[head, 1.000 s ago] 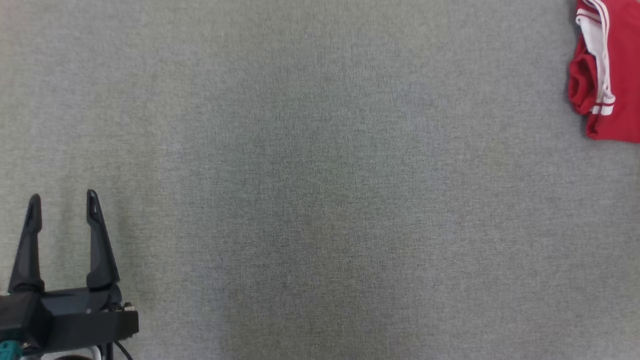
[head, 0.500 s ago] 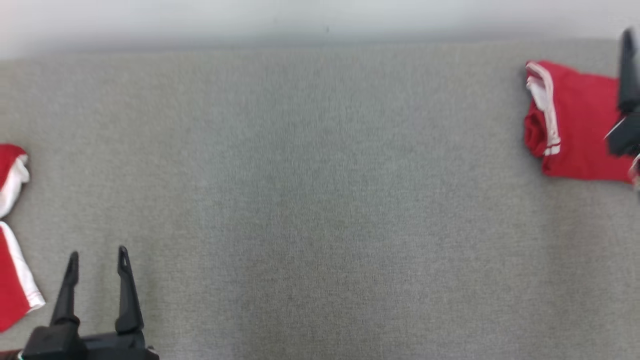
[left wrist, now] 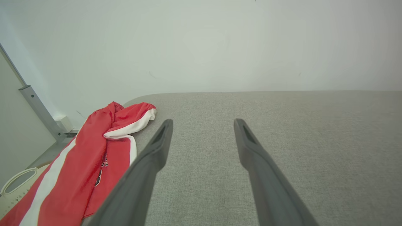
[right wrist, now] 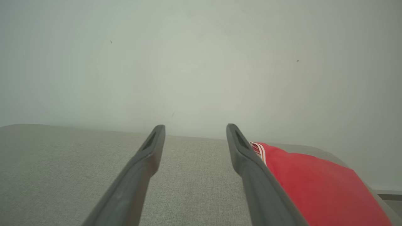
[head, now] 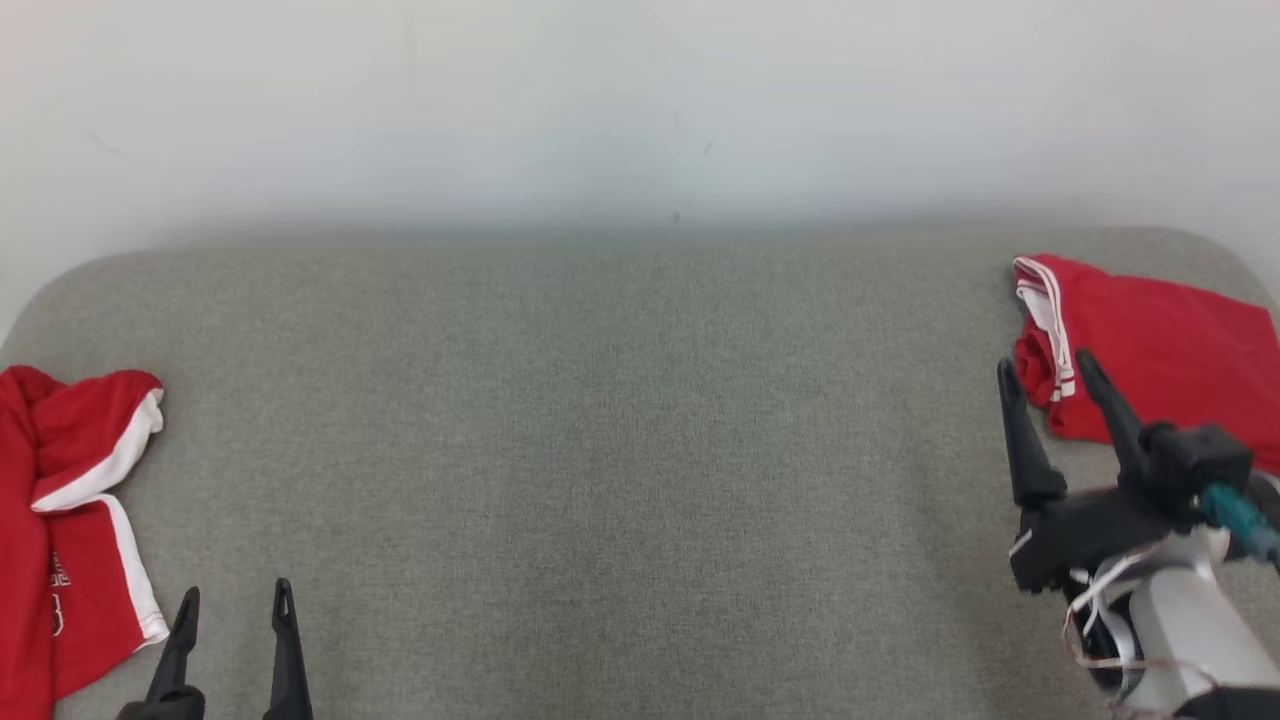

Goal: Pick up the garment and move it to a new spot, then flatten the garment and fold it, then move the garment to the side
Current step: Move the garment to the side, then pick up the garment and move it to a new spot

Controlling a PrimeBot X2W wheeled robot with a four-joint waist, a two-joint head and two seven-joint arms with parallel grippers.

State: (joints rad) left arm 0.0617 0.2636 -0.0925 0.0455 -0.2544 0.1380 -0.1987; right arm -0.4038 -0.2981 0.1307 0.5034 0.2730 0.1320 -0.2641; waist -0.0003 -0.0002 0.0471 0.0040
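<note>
Folded garment [head: 1160,350]: red with white stripes along one edge, a flat packet at the far right corner of the grey surface [head: 620,450]. The head view cuts it off at the right border. The right wrist view brings it closer [right wrist: 314,185], lying just beside one finger of that gripper.

Crumpled garment [head: 70,520]: red with white bands, heaped at the left edge of the surface and cut off by the frame. In the left wrist view [left wrist: 91,166] we see a gathered hem and small print on the cloth, too small for us to read. Part of it seems to hang past the surface's edge.

Garments counted: two, well apart, at opposite ends of the surface.

Left gripper [head: 237,592]: fingers spread apart, holding nothing, low at the near left with little more than the tips showing in the head view. It sits near the crumpled garment, not touching it.

Right gripper [head: 1043,362]: fingers spread apart, holding nothing. Seen from the head, its tips overlap the folded garment's striped edge. They do not touch. A pale forearm [head: 1190,630] with loose cables trails behind it.

Grippers counted: two.

Background: a plain pale wall [head: 600,100]. The left wrist view adds a slanting metal post [left wrist: 40,113] and a white looped object [left wrist: 15,185] that we cannot identify.
</note>
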